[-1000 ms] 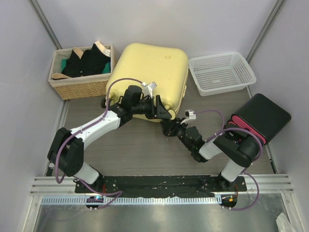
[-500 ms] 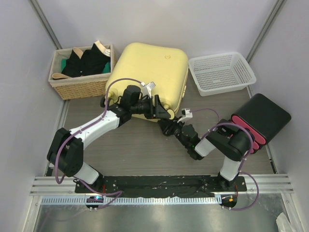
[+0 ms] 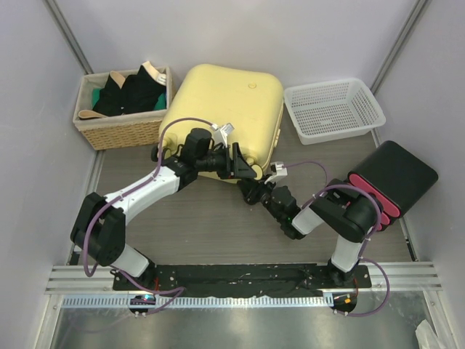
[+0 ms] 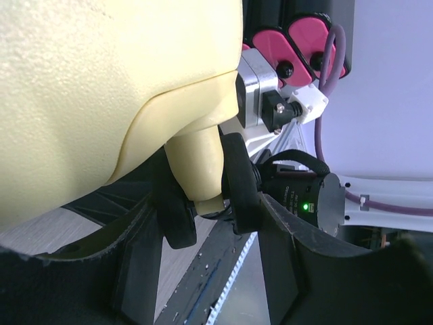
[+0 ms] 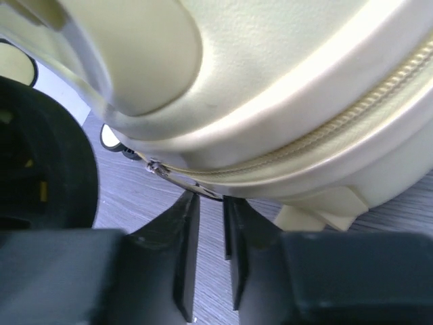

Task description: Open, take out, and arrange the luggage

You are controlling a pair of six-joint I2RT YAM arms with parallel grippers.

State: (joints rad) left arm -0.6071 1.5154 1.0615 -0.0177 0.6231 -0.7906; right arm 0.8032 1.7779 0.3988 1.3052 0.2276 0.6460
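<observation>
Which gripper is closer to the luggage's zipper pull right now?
Right. The right gripper has its tips just under the zipper pull on the luggage. The left gripper clamps a pale-yellow stub on the shell, with no pull in its view.

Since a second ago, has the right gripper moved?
Yes. The right gripper has shifted slightly left along the suitcase's near edge, farther from the white basket.
</observation>
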